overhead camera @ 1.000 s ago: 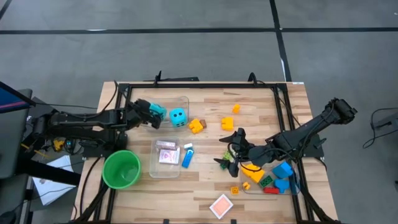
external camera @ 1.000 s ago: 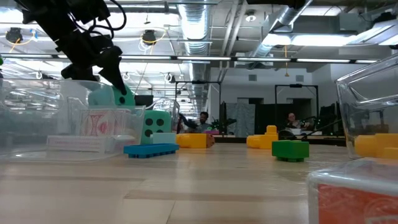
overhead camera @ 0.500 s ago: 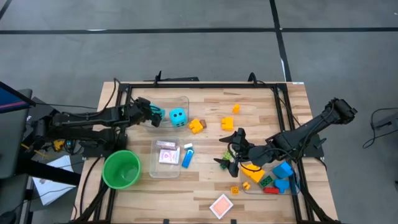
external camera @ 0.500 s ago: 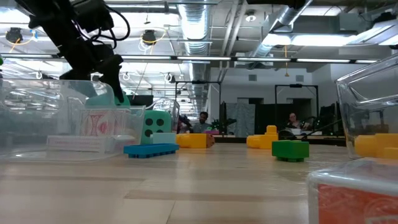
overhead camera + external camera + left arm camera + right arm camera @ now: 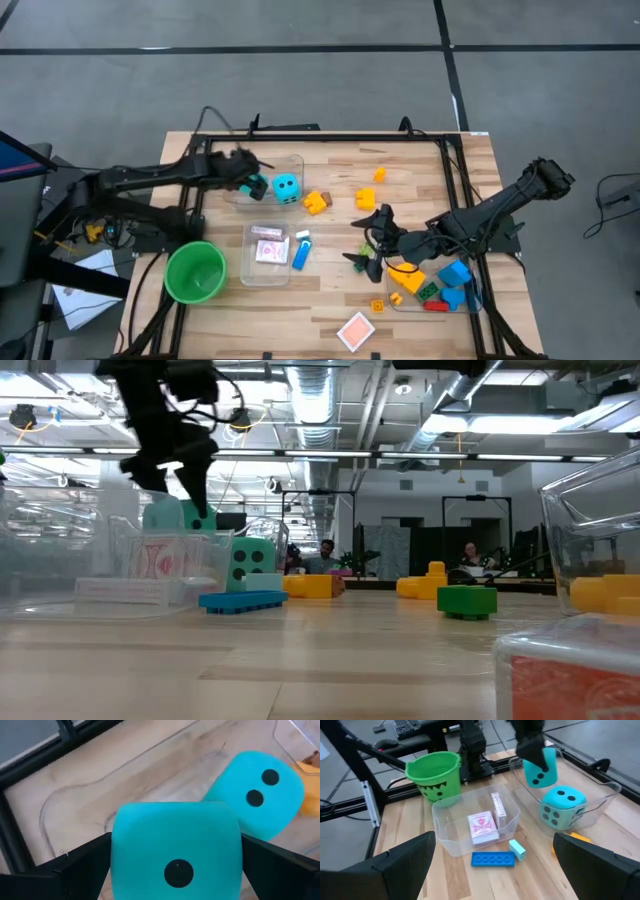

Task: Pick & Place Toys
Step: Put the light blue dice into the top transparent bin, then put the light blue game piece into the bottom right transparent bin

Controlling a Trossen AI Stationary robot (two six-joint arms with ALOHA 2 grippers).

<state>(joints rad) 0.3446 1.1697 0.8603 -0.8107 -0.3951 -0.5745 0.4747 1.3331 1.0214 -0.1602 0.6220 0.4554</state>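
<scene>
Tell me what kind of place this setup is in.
Probably a robotics lab or open industrial workspace. The low view shows exposed ceiling ducts and strip lights, with people seated at desks beyond the wooden table. A grey floor with dark tape lines surrounds the table.

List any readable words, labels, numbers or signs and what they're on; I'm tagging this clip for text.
No words, brands or numerals can be read in these views.
Die in the bin: black pips only, three on top, four on a side.
Die in the left gripper: one pip facing the wrist camera.
Green cup: a black zigzag face, no lettering.
Card packs: red-and-white pattern, print too small to read.
</scene>
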